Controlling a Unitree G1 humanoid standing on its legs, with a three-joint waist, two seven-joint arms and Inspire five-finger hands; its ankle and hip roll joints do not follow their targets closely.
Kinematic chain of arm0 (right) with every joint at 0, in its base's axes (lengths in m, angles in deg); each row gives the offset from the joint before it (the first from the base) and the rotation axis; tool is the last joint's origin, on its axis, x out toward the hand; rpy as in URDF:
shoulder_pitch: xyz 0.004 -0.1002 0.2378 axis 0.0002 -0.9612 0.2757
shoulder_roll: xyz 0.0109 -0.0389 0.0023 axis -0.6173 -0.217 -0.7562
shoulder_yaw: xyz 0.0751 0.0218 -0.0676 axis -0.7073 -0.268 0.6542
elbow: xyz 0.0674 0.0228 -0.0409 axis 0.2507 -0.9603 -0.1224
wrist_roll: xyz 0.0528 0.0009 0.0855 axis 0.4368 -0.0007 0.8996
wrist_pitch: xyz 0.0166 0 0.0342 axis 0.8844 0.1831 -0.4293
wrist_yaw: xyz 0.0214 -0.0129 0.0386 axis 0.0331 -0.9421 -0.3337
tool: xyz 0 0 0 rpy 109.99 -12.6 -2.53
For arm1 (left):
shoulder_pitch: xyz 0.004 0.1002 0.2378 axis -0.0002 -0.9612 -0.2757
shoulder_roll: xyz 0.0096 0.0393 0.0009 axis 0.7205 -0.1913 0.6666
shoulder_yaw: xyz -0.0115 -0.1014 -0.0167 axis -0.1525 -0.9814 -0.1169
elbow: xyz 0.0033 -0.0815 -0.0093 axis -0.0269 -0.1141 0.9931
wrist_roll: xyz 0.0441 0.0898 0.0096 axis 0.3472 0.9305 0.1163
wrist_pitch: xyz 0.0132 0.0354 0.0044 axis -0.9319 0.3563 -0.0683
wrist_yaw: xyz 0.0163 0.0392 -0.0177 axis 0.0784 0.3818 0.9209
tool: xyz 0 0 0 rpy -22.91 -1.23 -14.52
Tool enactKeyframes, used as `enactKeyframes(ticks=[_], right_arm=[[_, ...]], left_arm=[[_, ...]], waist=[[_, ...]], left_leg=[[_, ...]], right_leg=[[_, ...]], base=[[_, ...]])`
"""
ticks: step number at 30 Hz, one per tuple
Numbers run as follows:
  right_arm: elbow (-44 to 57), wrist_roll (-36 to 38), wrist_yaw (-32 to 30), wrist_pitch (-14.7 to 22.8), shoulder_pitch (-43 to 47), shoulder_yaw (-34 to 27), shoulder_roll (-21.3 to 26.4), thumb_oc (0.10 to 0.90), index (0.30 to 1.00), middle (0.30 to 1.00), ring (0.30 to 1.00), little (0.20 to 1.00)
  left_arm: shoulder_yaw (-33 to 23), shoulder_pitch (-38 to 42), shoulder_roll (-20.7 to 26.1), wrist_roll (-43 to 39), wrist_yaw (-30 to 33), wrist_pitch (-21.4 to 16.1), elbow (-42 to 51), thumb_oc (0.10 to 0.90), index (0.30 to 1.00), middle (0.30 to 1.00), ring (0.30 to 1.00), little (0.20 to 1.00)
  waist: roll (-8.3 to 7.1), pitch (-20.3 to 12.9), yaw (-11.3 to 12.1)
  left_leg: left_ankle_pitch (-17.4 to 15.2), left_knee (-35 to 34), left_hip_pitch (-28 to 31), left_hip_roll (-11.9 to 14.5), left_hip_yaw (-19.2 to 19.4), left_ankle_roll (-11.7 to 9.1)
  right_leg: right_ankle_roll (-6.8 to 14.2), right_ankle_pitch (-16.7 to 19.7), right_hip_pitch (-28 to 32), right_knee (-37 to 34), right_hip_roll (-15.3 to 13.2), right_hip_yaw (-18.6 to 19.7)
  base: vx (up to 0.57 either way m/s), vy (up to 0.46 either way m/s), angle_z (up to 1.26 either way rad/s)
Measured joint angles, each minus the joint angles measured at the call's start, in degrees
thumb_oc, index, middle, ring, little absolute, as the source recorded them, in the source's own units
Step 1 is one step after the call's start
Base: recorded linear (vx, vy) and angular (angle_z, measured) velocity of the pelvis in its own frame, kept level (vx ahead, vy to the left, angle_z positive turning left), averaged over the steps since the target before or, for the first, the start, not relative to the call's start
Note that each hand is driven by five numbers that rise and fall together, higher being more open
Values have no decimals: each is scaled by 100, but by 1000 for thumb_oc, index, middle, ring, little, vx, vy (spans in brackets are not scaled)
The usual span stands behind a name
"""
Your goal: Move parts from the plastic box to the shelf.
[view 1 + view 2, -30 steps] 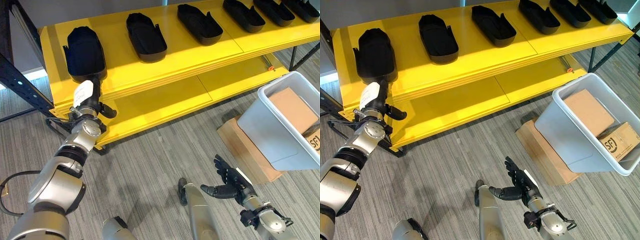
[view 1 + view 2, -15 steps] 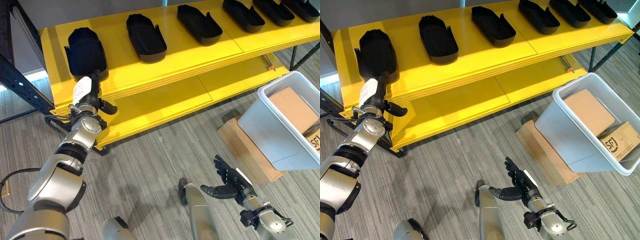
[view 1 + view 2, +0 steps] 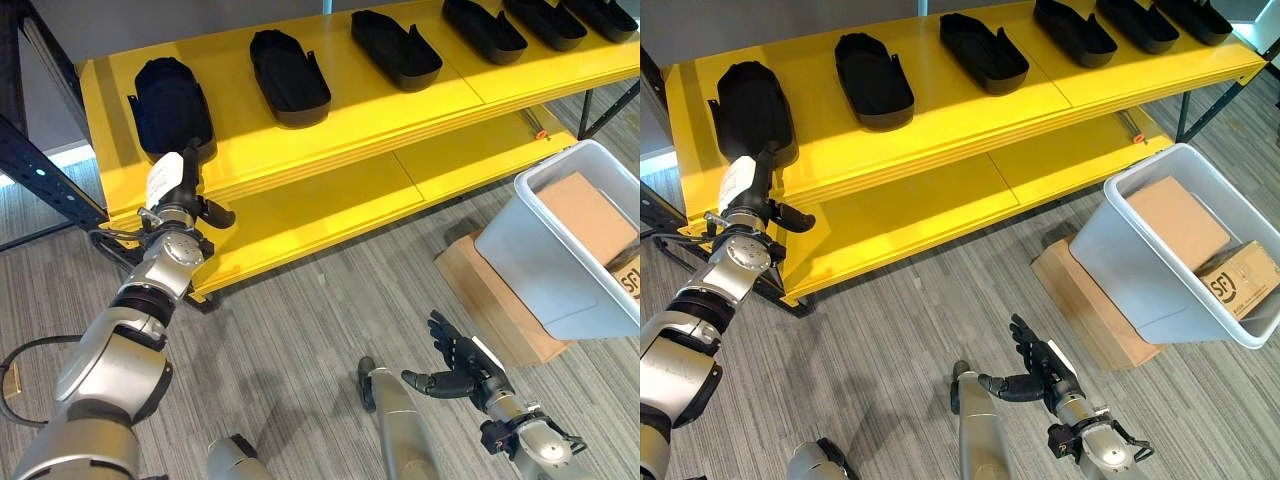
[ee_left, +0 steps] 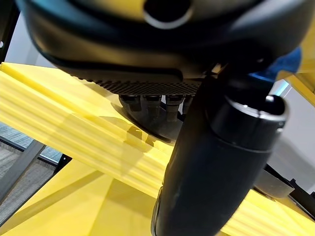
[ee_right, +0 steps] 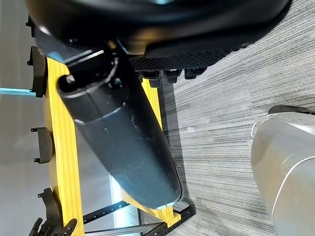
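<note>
Printed mark on the smaller carton (image 3: pixel 1240 283) in the plastic box (image 3: pixel 1120 262) at 3 o'clock, beside a plain carton (image 3: pixel 1175 222); not read off. Box sits on a cardboard (image 3: pixel 490 300) carton, grey plank floor (image 3: pixel 890 340). Yellow shelf (image 3: pixel 380 105) w/ row of black parts (image 3: pixel 288 76) on top tier, 12 o'clock. L hand (image 3: pixel 182 190) fingers straight, at the edge of the leftmost part (image 3: pixel 170 106), 10 o'clock. R hand (image 3: pixel 455 362) at 5 o'clock, fingers spread, holds nothing.

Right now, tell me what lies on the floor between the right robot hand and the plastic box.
Bare grey floor, then a cardboard carton under the plastic box. The right robot hand hangs open; seen in the right eye view.
</note>
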Motion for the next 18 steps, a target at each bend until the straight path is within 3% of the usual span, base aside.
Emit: enactKeyframes(ticks=[18], right_arm=[[0,42,1,0,-8,-1,1,900,1000,1000,1000,1000]], left_arm=[[0,2,2,-1,-18,-1,-201,900,1000,1000,1000,1000]], waist=[[-11,-82,-54]], left_leg=[[-77,111,-46,68,105,-22]], right_leg=[[7,43,-136,9,74,104]], base=[[5,1,-3]])
